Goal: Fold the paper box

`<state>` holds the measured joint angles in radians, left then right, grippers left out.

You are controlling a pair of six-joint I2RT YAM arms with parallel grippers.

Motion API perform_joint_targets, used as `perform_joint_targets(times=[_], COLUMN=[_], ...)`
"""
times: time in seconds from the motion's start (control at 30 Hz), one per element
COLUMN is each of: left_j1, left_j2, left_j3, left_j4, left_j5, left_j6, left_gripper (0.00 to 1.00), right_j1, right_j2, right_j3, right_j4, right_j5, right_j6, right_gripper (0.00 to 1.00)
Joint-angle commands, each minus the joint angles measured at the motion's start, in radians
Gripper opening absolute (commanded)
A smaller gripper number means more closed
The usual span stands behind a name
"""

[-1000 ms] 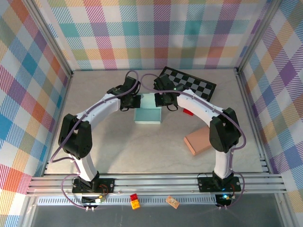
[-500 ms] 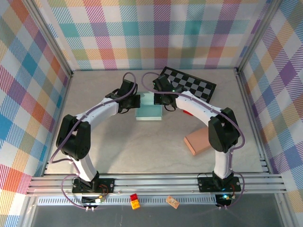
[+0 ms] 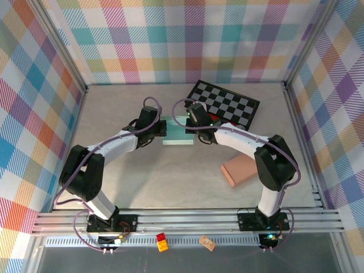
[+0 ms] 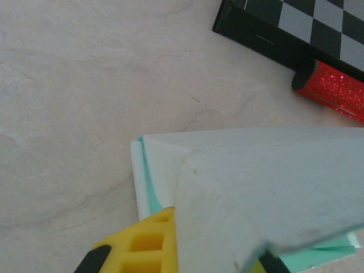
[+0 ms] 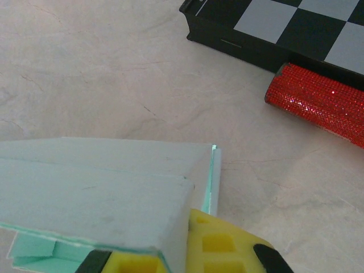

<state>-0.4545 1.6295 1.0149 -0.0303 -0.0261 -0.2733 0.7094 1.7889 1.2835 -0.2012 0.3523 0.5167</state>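
We saw the left pincer (image 3: 161, 128) pressed together on the left edge of the paper box (image 3: 177, 134). The right pincer (image 3: 190, 126) was likewise clamped on the box's right edge. The two faced each other across the box.

From the left wrist, the left pincer (image 4: 182, 263) showed a ribbed yellow finger (image 4: 145, 247) with black trim. A raised flap of the paper box (image 4: 267, 182) ran across it and hid the rest of the grip. From the right wrist, the right pincer (image 5: 180, 260) gripped the opposite flap of the paper box (image 5: 96, 187), its yellow finger (image 5: 219, 247) just beside the flap's corner.

The box was thin card, matte pale grey-white outside with mint-green edges and inner folds. Its flaps stood tilted up from a flat rectangular base. That base rested on the table (image 3: 131, 170), a smooth beige surface veined like marble.

Beyond the box and to its right lay a flat checkerboard (image 3: 224, 105), glossy black and white squares on a black rim. Between the box and that board sat a red glittery cylinder (image 5: 321, 105), just beside the board's edge. Well apart from the box, nearer the arm bases and to its right, a plain tan slab (image 3: 240, 169) lay flat.
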Motion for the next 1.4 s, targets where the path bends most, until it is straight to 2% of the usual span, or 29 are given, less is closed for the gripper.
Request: perform_joint_targets(times=[0.0,0.13,0.3,0.33,0.5,0.63,0.83,1.0,1.17,1.27,1.37], left_j1=[-0.007,-0.013,-0.026,-0.028,-0.035,-0.039,-0.042,-0.046,-0.049,-0.052,-0.056], left_j2=[-0.023,-0.031,-0.052,-0.055,-0.052,-0.053,-0.049,-0.057,-0.060,-0.060,-0.063], left_j3=[-0.047,-0.081,-0.102,-0.104,-0.104,-0.104,-0.100,-0.103,-0.098,-0.096,-0.098], left_j4=[0.054,0.076,0.077,0.074,0.050,0.044,0.041,0.037,0.030,0.021,0.014], left_j5=[0.058,0.056,0.027,0.021,-0.014,-0.023,-0.025,-0.030,-0.029,-0.032,-0.040], left_j6=[-0.020,-0.030,-0.021,-0.019,-0.013,-0.012,-0.008,-0.005,0.003,0.006,0.008], left_gripper=[0.00,0.00,0.00,0.00,0.00,0.00,0.00,0.00,0.00,0.00,0.00], right_j1=[0.018,0.019,0.022,0.022,0.022,0.022,0.020,-0.028,-0.229,-0.360,-0.412], right_j2=[-0.028,-0.036,-0.060,-0.064,-0.063,-0.143,-0.284,-0.314,-0.207,-0.087,0.078], right_j3=[-0.031,-0.041,-0.026,-0.010,0.097,0.061,0.045,0.188,0.381,0.460,0.604], right_j4=[0.045,0.016,-0.040,-0.067,-0.302,-0.389,-0.475,-0.609,-0.710,-0.727,-0.820], right_j5=[-0.031,-0.026,-0.031,-0.037,-0.126,-0.238,-0.381,-0.405,-0.556,-0.725,-0.838], right_j6=[0.017,0.028,0.058,0.073,0.209,0.323,0.408,0.432,0.467,0.501,0.460], right_gripper=[0.00,0.05,0.20,0.24,0.56,0.70,0.77,0.80,0.77,0.72,0.69])
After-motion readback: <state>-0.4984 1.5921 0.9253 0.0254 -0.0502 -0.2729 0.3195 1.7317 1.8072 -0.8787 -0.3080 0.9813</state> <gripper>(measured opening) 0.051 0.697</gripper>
